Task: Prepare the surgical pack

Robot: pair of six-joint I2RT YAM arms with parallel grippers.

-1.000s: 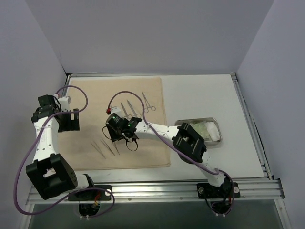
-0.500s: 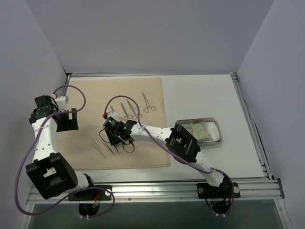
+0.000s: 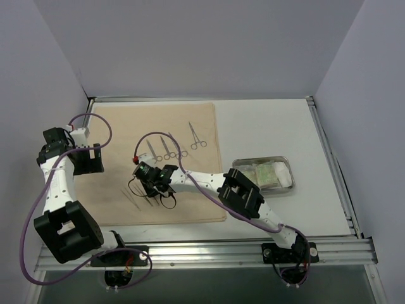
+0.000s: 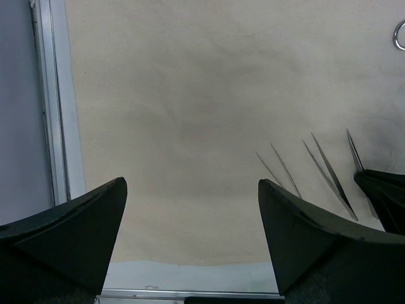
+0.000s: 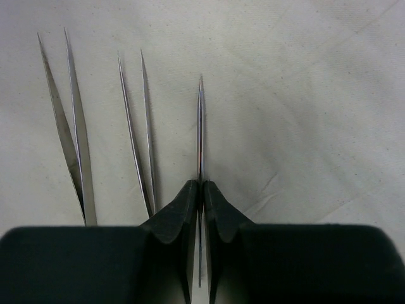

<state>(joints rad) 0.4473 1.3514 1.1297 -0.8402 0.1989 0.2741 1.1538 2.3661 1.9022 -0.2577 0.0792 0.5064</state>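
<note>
Two arms: both work over the beige cloth (image 3: 120, 126), which lies flat on the left part of the table (image 3: 266, 126), running close to the table's near edge.
Right gripper (image 5: 200, 187): clamped tight on the held tweezers (image 5: 200, 126), squeezing the two arms together, tips pointing away from the wrist, over the middle of the cloth's near half.
Left gripper (image 4: 192, 183): fingers wide apart and holding nothing, hanging over the cloth by its left edge.
Loose tweezers (image 5: 149, 196): two pairs lie just beside the held one, roughly parallel to it, toward the cloth's near edge.
Forceps (image 3: 197, 137): one lies near the cloth's right edge in its far half, with a row of what looks like three more just left of it, though they are too thin in the top view to count surely.
Tray (image 3: 278, 158): on bare table just beyond the cloth's right edge, well apart from both grippers.
Packets (image 3: 264, 174): pale green, inside the tray.
Done: cloth spread, instruments laid out on it, packets in the tray.
Left: by my judgement nearly everything; the instruments are not yet gathered and the cloth is unfolded, so no bundle exists.
Change over the last second: the right arm has slid toward the cloth's near edge and its jaws have gone from part-open to closed; the left arm has drifted slightly toward the left edge; tray and forceps lie as before.
</note>
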